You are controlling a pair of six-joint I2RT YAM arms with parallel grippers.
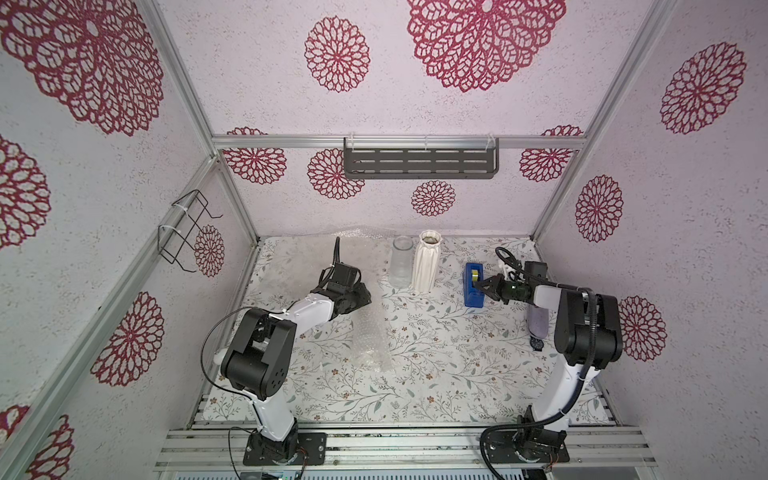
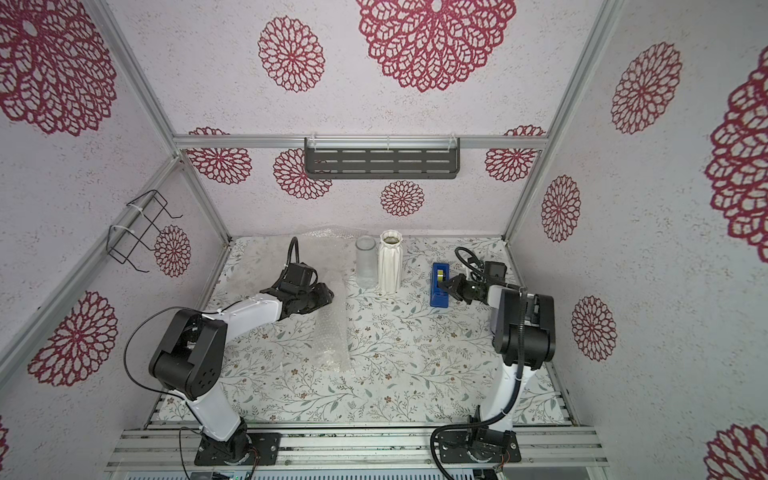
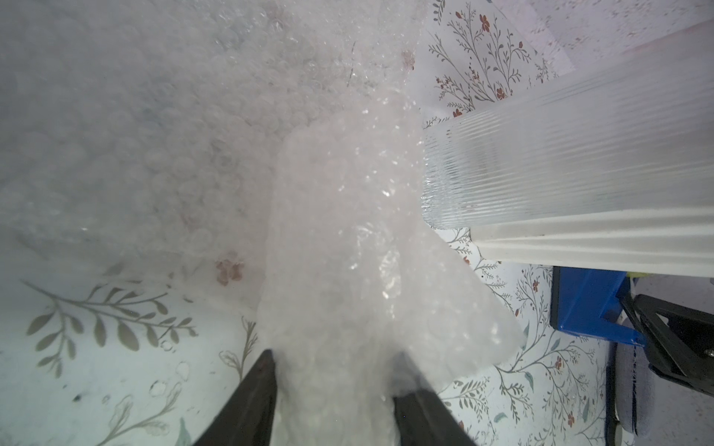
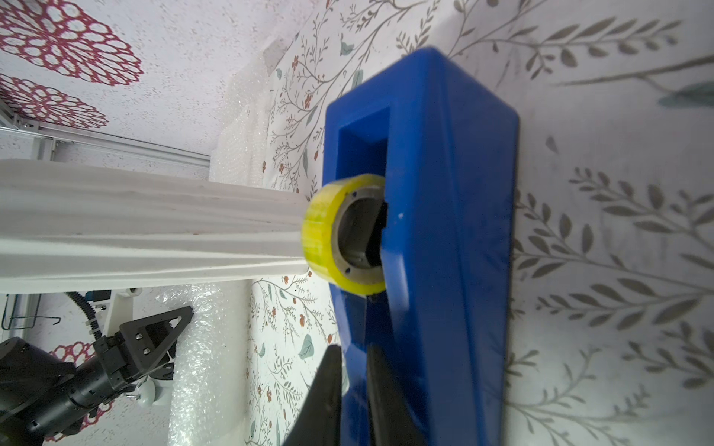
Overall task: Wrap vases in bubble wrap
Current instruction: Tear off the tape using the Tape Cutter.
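Note:
A clear glass vase (image 1: 401, 266) and a white ribbed vase (image 1: 428, 266) stand upright side by side at the back of the table. A long roll of bubble wrap (image 1: 370, 332) lies in front of them, and what is inside it does not show. My left gripper (image 3: 334, 353) is part open around the far end of this roll (image 3: 347, 251), one finger pressed into each side. More bubble wrap (image 1: 353, 232) is heaped against the back wall. My right gripper (image 4: 353, 349) is at the low end of the blue tape dispenser (image 4: 425, 193), jaws open by a narrow gap with a pale sliver beside one finger.
A yellow tape roll (image 4: 340, 231) sits in the dispenser (image 1: 473, 286), just right of the white vase. A purple object (image 1: 538, 326) and a small black round thing (image 1: 537, 344) lie under the right arm. A dark shelf (image 1: 419, 162) hangs on the back wall and a wire basket (image 1: 187, 232) on the left wall.

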